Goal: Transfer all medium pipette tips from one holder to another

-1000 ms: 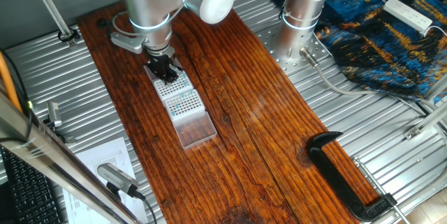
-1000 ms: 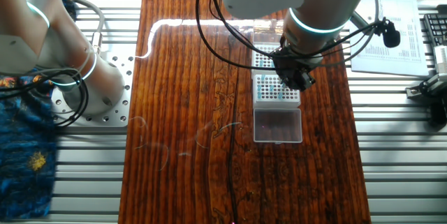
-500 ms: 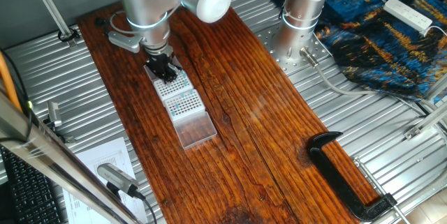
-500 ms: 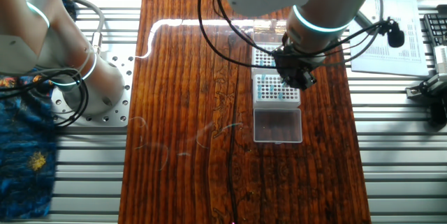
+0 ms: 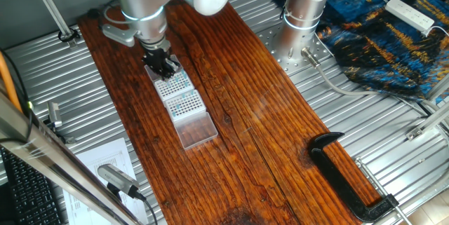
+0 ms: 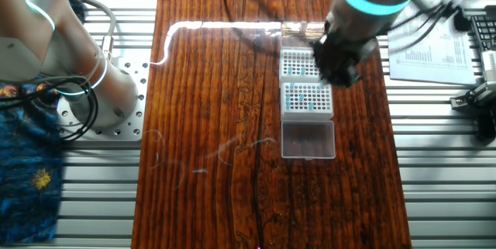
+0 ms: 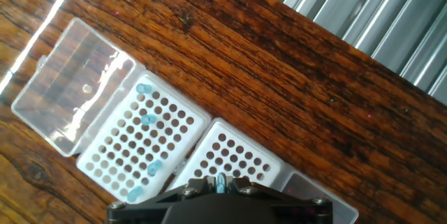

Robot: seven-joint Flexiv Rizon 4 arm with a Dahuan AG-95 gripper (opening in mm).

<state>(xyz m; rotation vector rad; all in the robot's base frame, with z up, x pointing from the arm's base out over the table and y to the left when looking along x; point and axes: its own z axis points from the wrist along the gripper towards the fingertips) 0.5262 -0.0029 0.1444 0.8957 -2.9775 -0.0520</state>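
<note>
A dark, striped wooden desk (image 5: 238, 113) sits on ribbed metal, with a black clamp (image 5: 351, 176) near its one corner and a second silver arm base (image 5: 298, 22) just off its long edge. On this fixed view, the silver arm rises with its black tool (image 5: 161, 65) over the end of a white perforated tip holder (image 5: 172, 83); beside that holder, touching it in a row, lies a second white perforated tip holder (image 5: 184, 102), and its clear hinged lid (image 5: 197, 129) lies flat toward the middle of the desk. The tips are too small to make out here.

Over to the other fixed view: the tool (image 6: 335, 61), blurred, hangs at the edge of the far holder (image 6: 298, 64). The near holder (image 6: 307, 98) shows teal specks, the medium pipette tips (image 6: 301, 106), scattered among its holes. The clear lid (image 6: 308, 139) lies next in line.

Hand view now: the lidded holder (image 7: 140, 144) carries four teal-topped tips (image 7: 149, 120) scattered among its holes. The other holder (image 7: 234, 160) shows bare holes. And right at the bottom edge, one teal tip (image 7: 221, 180) sits pinched in the tool (image 7: 221, 188), fingers closed on it, above that other holder.
</note>
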